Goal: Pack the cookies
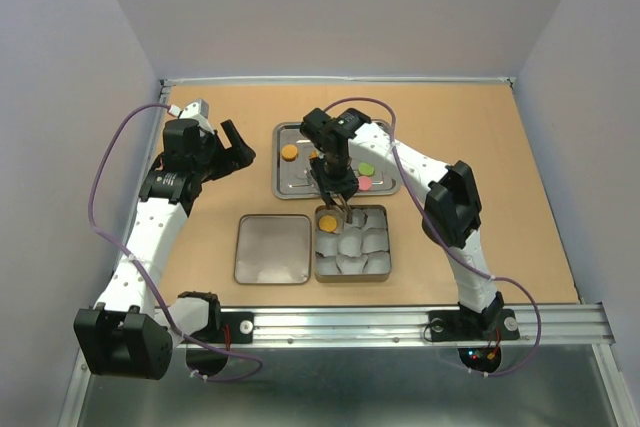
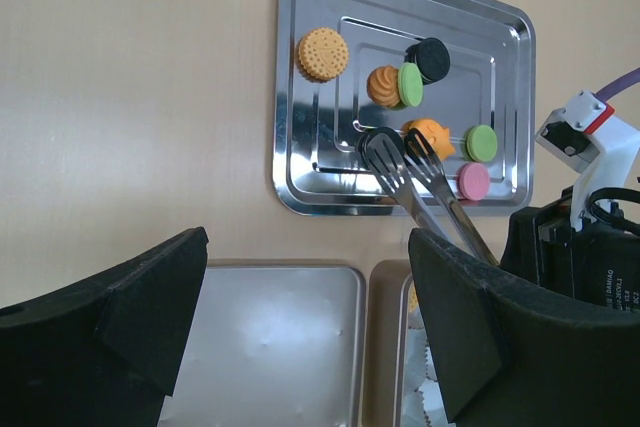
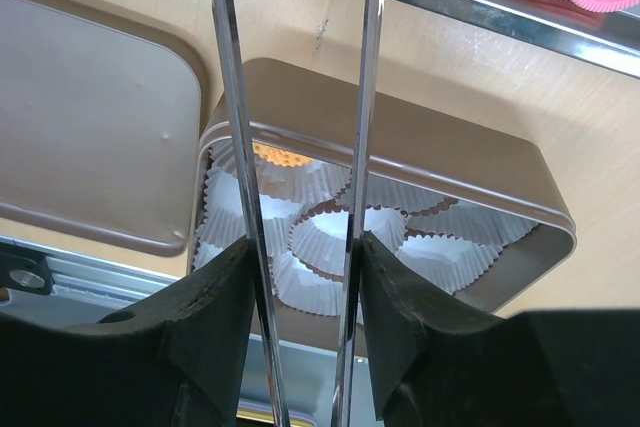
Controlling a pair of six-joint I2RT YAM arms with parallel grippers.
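Observation:
Several cookies lie on the steel tray [image 2: 283, 147]: orange [image 2: 322, 54], black [image 2: 431, 59], an orange and green pair [image 2: 396, 86], orange [image 2: 436, 133], green [image 2: 481, 143] and pink [image 2: 473, 181]. One orange cookie [image 1: 327, 223] sits in a paper cup in the gold tin [image 1: 380, 269]. My right gripper [image 3: 305, 247] is shut on metal tongs [image 2: 420, 182]. The tong tips stand apart over the tray, right beside the middle orange cookie, with nothing between them. My left gripper [image 2: 308, 247] hangs open and empty above the table, left of the tray.
The tin's flat lid [image 1: 272, 248] lies left of the tin. White paper cups [image 3: 330, 237] fill the tin. A metal rail [image 1: 400, 322] runs along the near table edge. Grey walls close in on the left, back and right.

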